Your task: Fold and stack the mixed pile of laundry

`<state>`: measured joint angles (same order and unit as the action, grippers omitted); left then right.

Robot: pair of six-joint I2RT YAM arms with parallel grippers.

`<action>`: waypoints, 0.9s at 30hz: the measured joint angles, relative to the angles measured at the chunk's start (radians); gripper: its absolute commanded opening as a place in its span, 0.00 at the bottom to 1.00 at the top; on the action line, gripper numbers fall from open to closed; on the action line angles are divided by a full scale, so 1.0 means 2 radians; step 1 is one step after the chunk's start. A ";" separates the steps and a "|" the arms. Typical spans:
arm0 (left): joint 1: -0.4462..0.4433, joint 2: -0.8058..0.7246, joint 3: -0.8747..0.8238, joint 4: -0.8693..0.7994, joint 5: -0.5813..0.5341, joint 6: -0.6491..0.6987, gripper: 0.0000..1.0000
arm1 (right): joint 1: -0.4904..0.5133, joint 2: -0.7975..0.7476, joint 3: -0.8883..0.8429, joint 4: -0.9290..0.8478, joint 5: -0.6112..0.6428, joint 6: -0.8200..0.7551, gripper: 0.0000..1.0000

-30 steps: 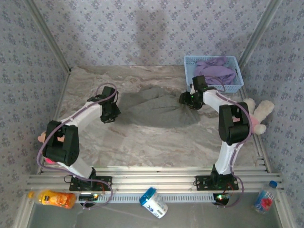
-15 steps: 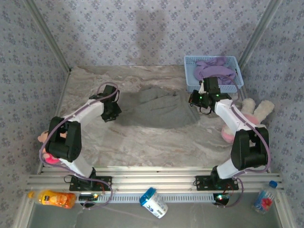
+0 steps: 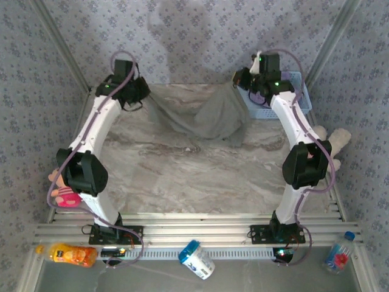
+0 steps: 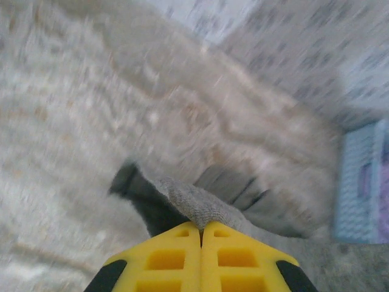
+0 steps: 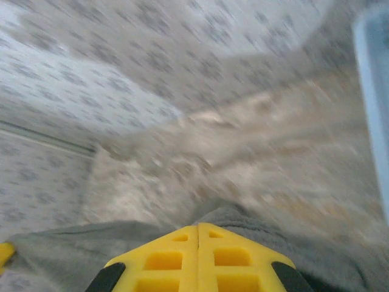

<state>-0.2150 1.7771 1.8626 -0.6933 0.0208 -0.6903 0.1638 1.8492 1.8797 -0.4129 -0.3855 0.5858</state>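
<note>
Holding gray garment (image 3: 209,115) stretched wide above far end of desk (image 3: 194,176), cloth sagging in middle. Clenched on its left corner with fingers of left gripper (image 4: 200,226), yellow tips pressed together over cloth. Clenched likewise on right corner with fingers of right gripper (image 5: 198,228). Hanging just left of light blue basket (image 3: 301,97) at far right.

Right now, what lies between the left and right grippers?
The plain gray soft garment, stretched from left gripper to right gripper, in the top external view.
</note>
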 measured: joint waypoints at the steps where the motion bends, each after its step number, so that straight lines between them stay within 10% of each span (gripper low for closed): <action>1: 0.004 0.005 0.029 -0.005 0.006 0.004 0.00 | 0.000 0.000 0.019 -0.001 -0.003 0.002 0.00; 7: 0.015 -0.018 0.124 -0.006 0.028 0.027 0.00 | -0.010 -0.073 0.009 0.027 -0.016 0.010 0.00; 14: 0.005 -0.190 -0.236 0.076 0.035 -0.009 0.00 | -0.015 -0.258 -0.293 0.061 -0.017 0.013 0.00; 16: -0.001 -0.219 -0.353 0.093 0.030 -0.033 0.17 | -0.015 -0.289 -0.391 0.054 -0.017 0.012 0.00; 18: -0.020 -0.231 -0.448 0.098 0.022 -0.057 0.57 | -0.015 -0.303 -0.476 0.037 -0.011 0.010 0.39; 20: -0.046 -0.231 -0.505 0.093 0.020 -0.078 0.77 | -0.018 -0.308 -0.534 0.008 -0.002 0.006 0.54; 27: -0.076 -0.218 -0.500 0.082 -0.011 -0.112 0.81 | -0.016 -0.317 -0.546 -0.022 0.034 0.001 0.91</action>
<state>-0.3668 1.3418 0.8631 -0.5289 -0.0021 -0.9138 0.1322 1.2160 0.7876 -0.4568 -0.3176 0.5869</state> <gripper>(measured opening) 0.812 0.865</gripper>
